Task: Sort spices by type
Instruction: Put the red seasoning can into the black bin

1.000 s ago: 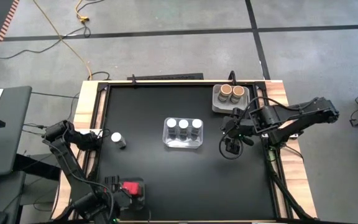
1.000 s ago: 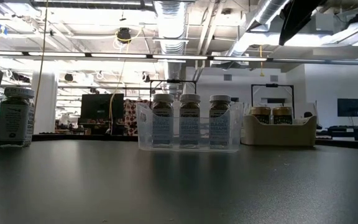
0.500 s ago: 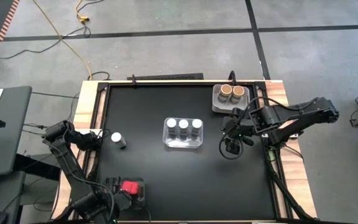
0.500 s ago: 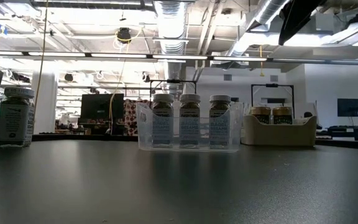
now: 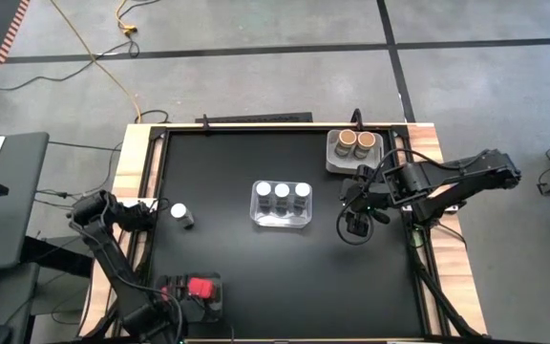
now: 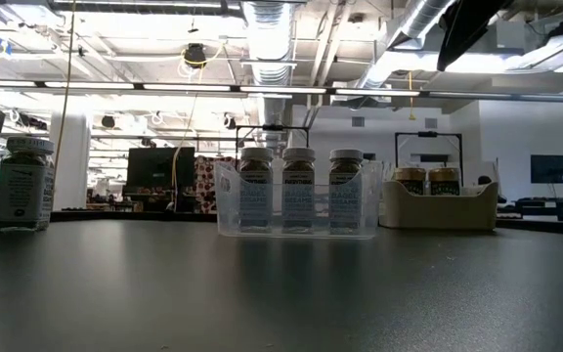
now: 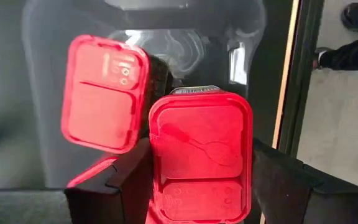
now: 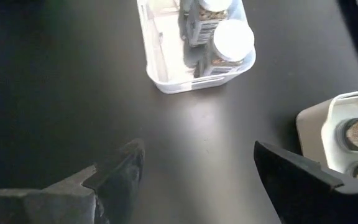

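A: Status of the sort?

B: Three white-lid jars (image 5: 282, 191) stand in a row in the clear tray (image 5: 281, 223) at mid-table. Two brown jars (image 5: 356, 141) sit in the grey tray (image 5: 335, 161) at the far right corner. Both groups look sorted.

A: Red boxes?

B: The left gripper (image 5: 181, 290) is at the near left edge, over a third tray (image 5: 216, 302). The left wrist view shows its jaws closed narrow on a red box (image 7: 201, 158), held above that tray. A second red box (image 7: 104, 92) lies in the tray already.

A: Remaining items?

B: One white-lid jar (image 5: 179, 212) stands alone on the table (image 5: 256, 268), well apart from the clear tray, towards the left. It has not yet been placed. The held red box also needs setting down.

A: Right gripper?

B: The right gripper (image 5: 356, 225) waits between the two filled trays, jaws wide, holding nothing
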Robot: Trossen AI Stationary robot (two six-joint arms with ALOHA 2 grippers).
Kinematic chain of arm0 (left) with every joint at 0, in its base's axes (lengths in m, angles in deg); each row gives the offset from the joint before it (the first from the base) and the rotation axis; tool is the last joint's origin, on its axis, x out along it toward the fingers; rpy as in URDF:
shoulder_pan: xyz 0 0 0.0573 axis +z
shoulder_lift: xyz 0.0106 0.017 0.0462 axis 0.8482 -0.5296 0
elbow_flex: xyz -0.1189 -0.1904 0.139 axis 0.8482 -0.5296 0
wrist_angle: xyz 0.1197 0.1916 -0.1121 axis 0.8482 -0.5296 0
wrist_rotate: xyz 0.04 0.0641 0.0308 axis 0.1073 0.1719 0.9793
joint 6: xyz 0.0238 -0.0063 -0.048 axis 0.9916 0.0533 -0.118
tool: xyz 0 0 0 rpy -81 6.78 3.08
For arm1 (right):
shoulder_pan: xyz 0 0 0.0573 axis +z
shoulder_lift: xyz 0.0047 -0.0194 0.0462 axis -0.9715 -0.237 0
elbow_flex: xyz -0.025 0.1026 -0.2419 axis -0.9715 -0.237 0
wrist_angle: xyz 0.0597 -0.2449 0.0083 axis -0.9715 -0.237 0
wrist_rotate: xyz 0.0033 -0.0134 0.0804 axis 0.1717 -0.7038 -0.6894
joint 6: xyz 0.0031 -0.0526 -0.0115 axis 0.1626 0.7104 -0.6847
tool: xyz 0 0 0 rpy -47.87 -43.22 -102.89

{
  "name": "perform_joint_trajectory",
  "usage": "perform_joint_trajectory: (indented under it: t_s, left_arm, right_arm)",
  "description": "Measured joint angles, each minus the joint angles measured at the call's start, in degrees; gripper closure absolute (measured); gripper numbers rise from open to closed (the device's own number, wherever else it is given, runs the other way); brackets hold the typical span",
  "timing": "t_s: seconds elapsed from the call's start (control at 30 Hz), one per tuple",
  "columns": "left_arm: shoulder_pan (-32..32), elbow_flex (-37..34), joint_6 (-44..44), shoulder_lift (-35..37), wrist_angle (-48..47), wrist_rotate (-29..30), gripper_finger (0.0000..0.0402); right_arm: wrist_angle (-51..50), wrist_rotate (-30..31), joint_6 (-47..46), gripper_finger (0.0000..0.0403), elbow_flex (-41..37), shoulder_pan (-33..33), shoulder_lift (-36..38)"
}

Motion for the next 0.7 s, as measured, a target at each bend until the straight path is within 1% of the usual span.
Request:
perform_joint_trajectory:
  t_s: [0.07, 0.37, 0.7]
  left_arm:
    - [0.0, -1.43, -0.41, 0.0, 1.89, -0.62, 0.0176]
    - [-0.22, -5.53, 1.31, -0.01, 4.81, -0.86, 0.0175]
    - [0.88, -5.79, 1.07, -0.02, 5.39, -1.25, 0.0175]
  right_arm:
    - [0.03, 0.07, 0.0, 0.0072, 0.0, 0.0, 0.0]
    - [0.13, 0.16, 0.0, 0.0072, 0.0, 0.0, 0.0]
    - [0.12, 0.18, 0.3, 0.0072, 0.0, 0.0, 0.0]
